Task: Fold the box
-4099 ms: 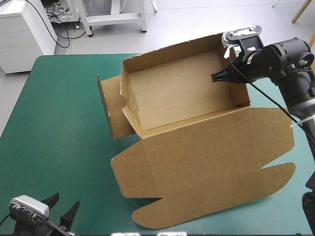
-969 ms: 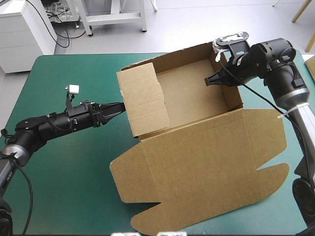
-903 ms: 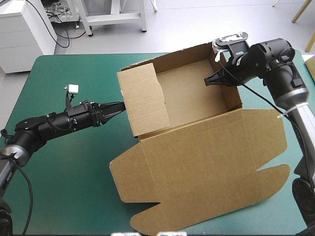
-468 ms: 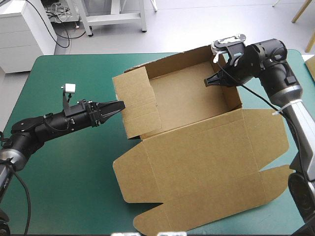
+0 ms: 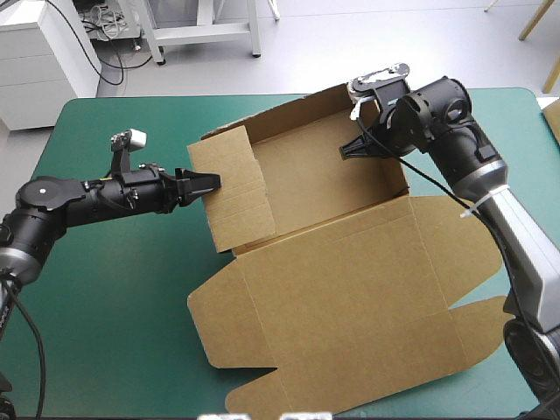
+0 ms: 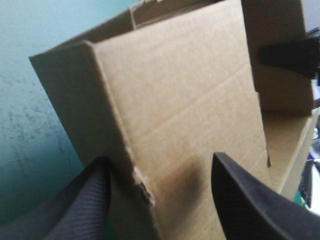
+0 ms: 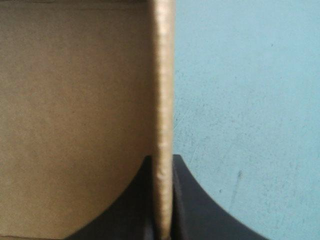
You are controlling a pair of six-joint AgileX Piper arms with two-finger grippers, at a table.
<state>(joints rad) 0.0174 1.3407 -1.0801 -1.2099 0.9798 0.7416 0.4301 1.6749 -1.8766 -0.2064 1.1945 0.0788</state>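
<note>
The teal-green desk (image 5: 105, 289) carries the brown box (image 5: 324, 289) at its middle. The box is an open tray toward the far edge, with its lid lying flat toward the near edge. The right pincer (image 5: 348, 150) is clamped on the top edge of the tray's right wall. The left pincer (image 5: 207, 182) is spread apart, straddling a corner of the left wall.

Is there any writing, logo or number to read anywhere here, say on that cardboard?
None: no word, number or logo can be read. The brown box is plain board in every view, and the teal-green table cover carries no print.
</note>
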